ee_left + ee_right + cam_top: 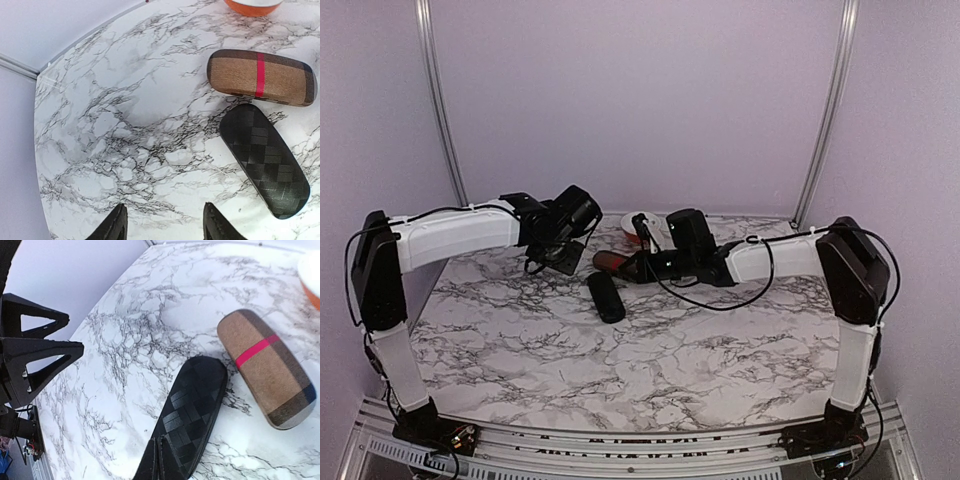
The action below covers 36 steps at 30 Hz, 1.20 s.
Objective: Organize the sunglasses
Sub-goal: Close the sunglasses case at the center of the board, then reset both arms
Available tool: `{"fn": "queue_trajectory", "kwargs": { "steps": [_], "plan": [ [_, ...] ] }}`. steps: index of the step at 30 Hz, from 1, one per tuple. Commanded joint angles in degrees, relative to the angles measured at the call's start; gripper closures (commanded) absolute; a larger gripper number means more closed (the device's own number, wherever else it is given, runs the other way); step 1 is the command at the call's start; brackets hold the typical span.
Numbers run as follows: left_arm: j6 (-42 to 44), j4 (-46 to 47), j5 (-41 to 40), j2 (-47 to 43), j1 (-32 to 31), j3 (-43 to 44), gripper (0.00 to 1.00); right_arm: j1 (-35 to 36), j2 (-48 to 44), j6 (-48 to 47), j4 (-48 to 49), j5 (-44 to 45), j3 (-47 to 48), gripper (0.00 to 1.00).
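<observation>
No text, brand or number can be read anywhere. The brown case [261, 77] bears only a red stripe and darker brown bands. The black case [264, 159] shows just a woven pattern.

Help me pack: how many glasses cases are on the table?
2. The brown red-striped case lies farther back; the black case sits just in front of it. Another could hide under the right arm.

You have two oblong hard cases: one brown fabric-look case with a red stripe [261, 77] and one black case with a woven check texture [264, 160]. You also have one orange, white-rimmed dish [252, 6], only partly in view, one marble-patterned table [125, 100], and two white-and-black robot arms, left [460, 235] and right [775, 260].
</observation>
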Motion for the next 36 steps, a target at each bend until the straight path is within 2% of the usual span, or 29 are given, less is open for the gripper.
{"fn": "queue_trajectory", "kwargs": {
  "steps": [1,5,8,12,19,21,27,30,36],
  "plan": [
    [1.1,6.13,-2.98,-8.92,1.35,-7.33,0.47,0.28,-6.8,-6.11,-6.33,7.53,1.78,0.97],
    [1.76,12.25,-3.0,-18.61,3.54,-16.41,0.39,0.25,-11.71,-9.9,-9.61,12.85,0.73,0.97],
    [2.45,17.7,-3.54,-26.93,4.71,-23.9,0.22,0.06,-15.8,-12.38,-10.8,17.79,-1.4,0.96],
    [1.8,25.11,-4.08,-34.64,9.65,-33.33,0.1,-0.86,-22.28,-15.09,-12.1,24.03,-4.67,0.91],
    [4.35,42.86,-10.92,-44.13,14.89,-50.79,0.02,-5.54,-35.47,-18.53,-11.16,34.91,-15.21,0.62],
    [5.77,47.69,-13.35,-45.26,15.9,-54.64,0.01,-7.2,-39.43,-19.39,-10.71,38.77,-19.3,0.56],
    [9.93,63.44,-18.61,-44.65,18.25,-64.22,0.03,-11.6,-51.12,-20.8,-3.12,47.73,-32.86,0.5],
    [13.68,71.59,-16.43,-41.59,21.06,-67.49,0.03,-13.5,-55.67,-20.74,2.6,50.88,-39.72,0.47],
    [15.62,80.94,-10.88,-33.69,27.25,-70.17,0.01,-14.12,-56.87,-21.51,13.06,60.49,-49.71,0.32]
  ]
}}
